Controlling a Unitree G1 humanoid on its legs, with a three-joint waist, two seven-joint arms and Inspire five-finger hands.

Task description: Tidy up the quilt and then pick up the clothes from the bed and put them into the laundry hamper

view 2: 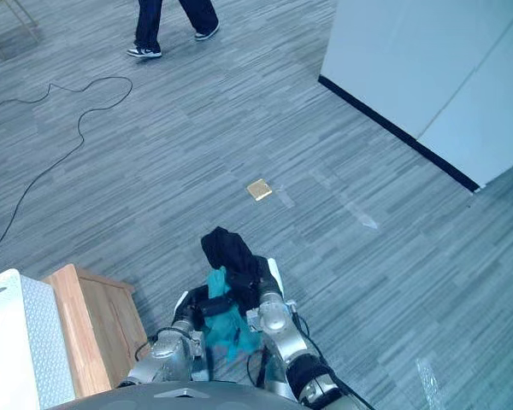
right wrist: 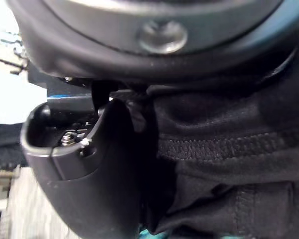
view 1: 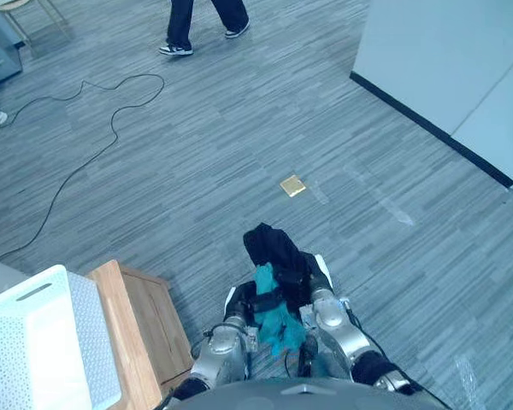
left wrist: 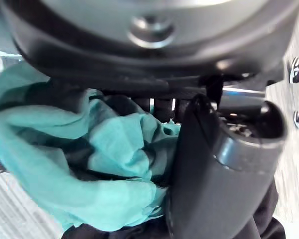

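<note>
left hand, right hand seemingly tight around bundled clothes

Both silver arms are bent in close, forearms side by side with the clothes bundle between them. On the bundle's left, the left robot hand pinches teal cloth under its thumb. On its right, the right robot hand grips black cloth.

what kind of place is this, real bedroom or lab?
Likely a lab or office mock-up: grey striped floor, white partition wall with dark base strip, a person walking past. A white hamper stands by wooden furniture. Left hand and right hand grip the clothes.
</note>
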